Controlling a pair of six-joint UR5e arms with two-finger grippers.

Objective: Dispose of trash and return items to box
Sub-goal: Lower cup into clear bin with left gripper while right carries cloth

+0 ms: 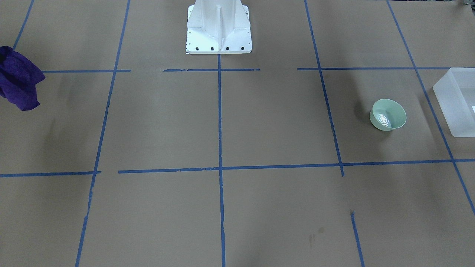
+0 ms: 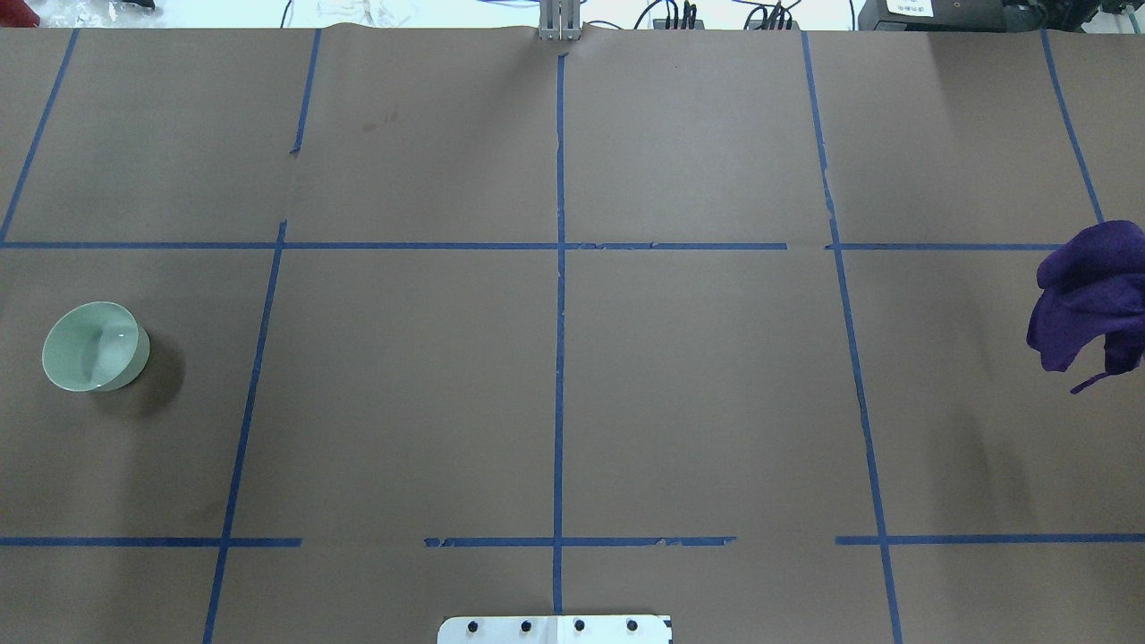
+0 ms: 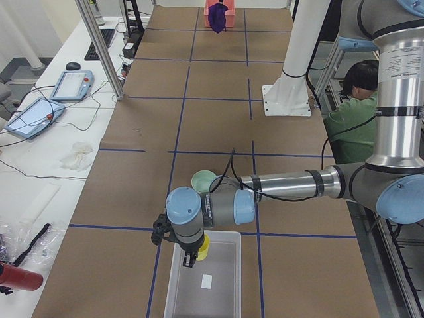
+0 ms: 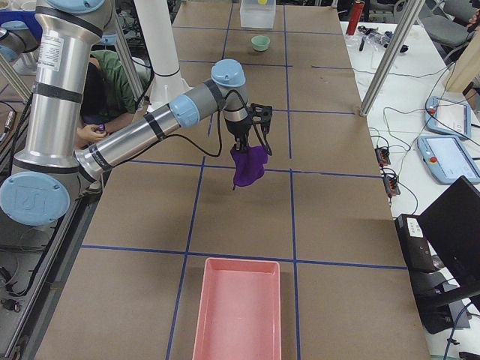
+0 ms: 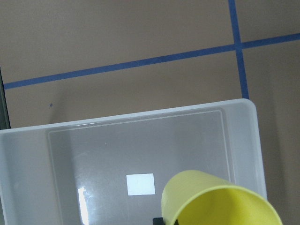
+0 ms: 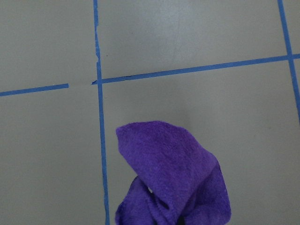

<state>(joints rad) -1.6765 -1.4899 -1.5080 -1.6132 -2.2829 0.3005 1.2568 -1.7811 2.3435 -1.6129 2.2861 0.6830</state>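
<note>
The yellow cup hangs tilted over the open top of the frosted white bin, its mouth turned up toward the wrist camera. It is off the bin's floor, where a small white label shows through. The left gripper has it: a sliver of dark finger presses against the cup's side at the bottom edge of the wrist view, so the jaws are clamped on the cup. From the table's left end, the cup sits at the end of the bin nearest the mint-green bowl. How far it dips below the rim I can't make out.

The bowl stands upright on the brown paper, near the bin but not touching it, on the robot's left side of the table.

Away on the far side, the right gripper hangs above the table with a purple cloth dangling under it, clear of the paper. The cloth hides the fingers in the wrist view, but the right view shows the jaws closed on it. A pink tray lies at that end of the table, well apart from the cloth.

Blue tape lines divide the table's paper into squares, and the robot's white pedestal stands at mid-table.
</note>
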